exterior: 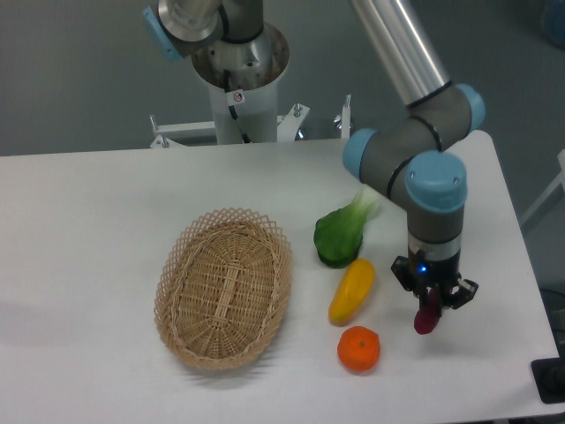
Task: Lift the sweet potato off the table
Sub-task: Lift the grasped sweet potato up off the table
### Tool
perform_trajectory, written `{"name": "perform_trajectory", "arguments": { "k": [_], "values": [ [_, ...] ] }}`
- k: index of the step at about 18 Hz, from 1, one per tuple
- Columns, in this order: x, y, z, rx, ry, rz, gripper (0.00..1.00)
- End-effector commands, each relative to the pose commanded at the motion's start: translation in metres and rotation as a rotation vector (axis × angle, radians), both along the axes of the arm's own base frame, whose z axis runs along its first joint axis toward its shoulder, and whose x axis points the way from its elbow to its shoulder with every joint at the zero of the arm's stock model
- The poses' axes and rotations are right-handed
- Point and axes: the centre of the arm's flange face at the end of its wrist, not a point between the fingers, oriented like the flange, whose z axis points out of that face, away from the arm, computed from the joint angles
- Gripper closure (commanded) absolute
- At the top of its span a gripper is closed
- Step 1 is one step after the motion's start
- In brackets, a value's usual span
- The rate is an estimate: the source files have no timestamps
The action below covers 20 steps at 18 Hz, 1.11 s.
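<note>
The sweet potato is a small purple-magenta tuber at the right front of the white table. My gripper points straight down over it, with its fingers closed around the tuber's upper end. The tuber hangs below the fingers; I cannot tell whether its lower tip touches the tabletop. Its upper part is hidden by the gripper.
A yellow elongated vegetable lies just left of the gripper. A round orange fruit sits in front of it. A green leafy vegetable lies behind. An oval wicker basket stands at the centre left. The table's right edge is close by.
</note>
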Motion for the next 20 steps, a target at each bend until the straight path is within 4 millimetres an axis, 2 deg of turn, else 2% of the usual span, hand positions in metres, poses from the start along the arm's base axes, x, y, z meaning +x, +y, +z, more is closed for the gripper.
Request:
{"name": "perform_trajectory", "arguments": {
  "k": [4, 7, 13, 20],
  "values": [
    [0.005, -0.005, 0.057, -0.046, -0.076, 0.003, 0.69],
    [0.000, -0.029, 0.087, -0.047, -0.090, 0.037, 0.69],
    [-0.009, -0.067, 0.109, -0.048, -0.099, 0.025, 0.69],
    [-0.014, -0.097, 0.118, -0.043, -0.131, 0.014, 0.69]
  ]
}}
